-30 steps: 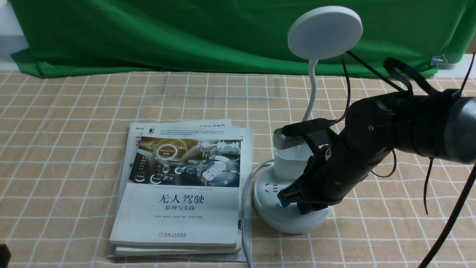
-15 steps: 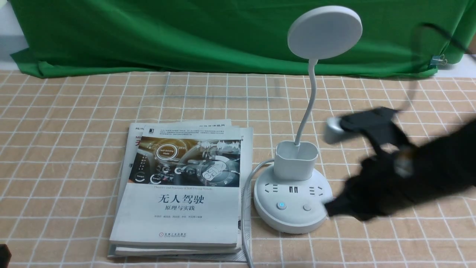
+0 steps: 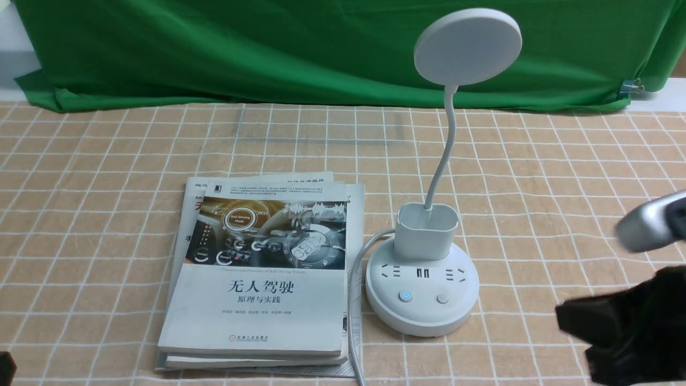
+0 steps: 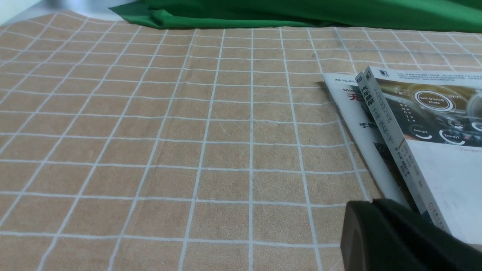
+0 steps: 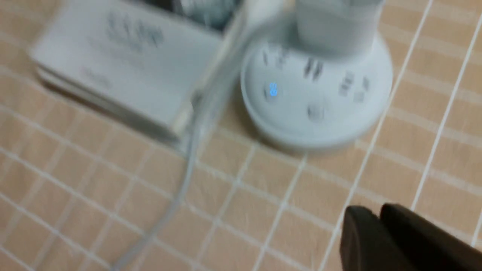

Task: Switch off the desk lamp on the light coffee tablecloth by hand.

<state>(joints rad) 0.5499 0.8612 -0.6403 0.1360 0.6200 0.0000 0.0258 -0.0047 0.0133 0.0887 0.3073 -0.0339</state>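
**Lamp stands alone, right gripper off to the side**

The lamp [image 3: 423, 279] has a little oval cup [image 3: 427, 235] on the far part of its round base. The thin neck [image 3: 442, 161] comes up out of the cup. You cannot see down to the bottom of it.

The lamp is white. It stands on the tan cloth [image 3: 107, 161] with white squares, a bit right of the middle. The neck bends up to a flat round head [image 3: 468, 46], which shows in front of the green sheet [image 3: 268, 48] at the far side. The base has sockets on top and two round buttons near its front edge. The left button [image 3: 405, 296] glows blue. The right button [image 3: 442, 298] is plain grey. A white cord [image 3: 353, 279] runs from the left of the base toward the near edge.

Just left of the lamp lie some books [image 3: 262, 279] in a pile, flat on the cloth. The cord runs between them and the base.

The right gripper [image 3: 563, 317] is black and blurry. It is at the near right, well apart from the lamp and touching nothing. A grey block [image 3: 648, 222] shows above it. In the right wrist view its two fingers [image 5: 361, 233] are pressed together with nothing between them.

The left gripper [image 4: 371, 210] is low at the near left, beside the books. Its fingers are also closed on nothing.
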